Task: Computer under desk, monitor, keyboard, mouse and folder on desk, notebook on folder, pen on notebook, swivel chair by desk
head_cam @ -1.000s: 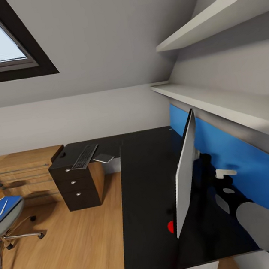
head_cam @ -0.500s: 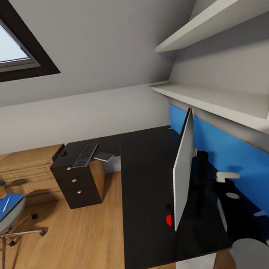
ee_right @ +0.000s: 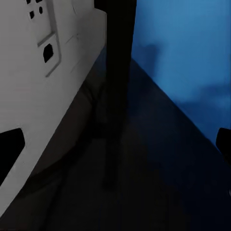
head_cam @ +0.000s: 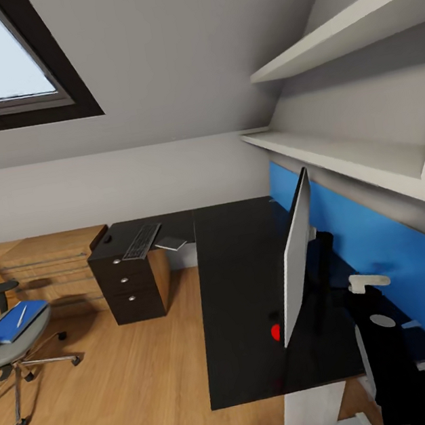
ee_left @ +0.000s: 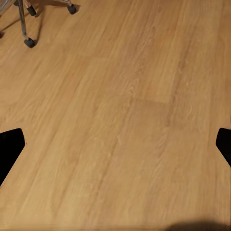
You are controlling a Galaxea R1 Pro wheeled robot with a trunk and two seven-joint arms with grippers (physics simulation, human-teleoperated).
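The black L-shaped desk (head_cam: 235, 270) carries the monitor (head_cam: 297, 261), seen edge-on with its pale-grey back toward the wall. At the desk's far left end lie the keyboard (head_cam: 141, 241), the small mouse (head_cam: 108, 239) and the grey notebook (head_cam: 171, 244). The swivel chair (head_cam: 10, 344) stands on the floor at the left, with the blue folder (head_cam: 12, 323) and the pen (head_cam: 21, 315) on its seat. My right arm (head_cam: 388, 349) reaches behind the monitor (ee_right: 53, 72); the right gripper (ee_right: 115, 144) is open. Over the floor, the left gripper (ee_left: 115, 144) is open too. The computer is out of view.
A dark drawer unit (head_cam: 131, 284) supports the desk's left end, beside a light-wood chest of drawers (head_cam: 49, 266). A blue wall panel (head_cam: 385, 260) and white shelves (head_cam: 340, 151) run along the right wall. Chair casters (ee_left: 29, 42) sit on the wood floor (head_cam: 131, 390).
The whole picture has shifted, so the camera has moved. My right arm has drawn back along the desk behind the monitor. Nothing on the desk or chair has moved.
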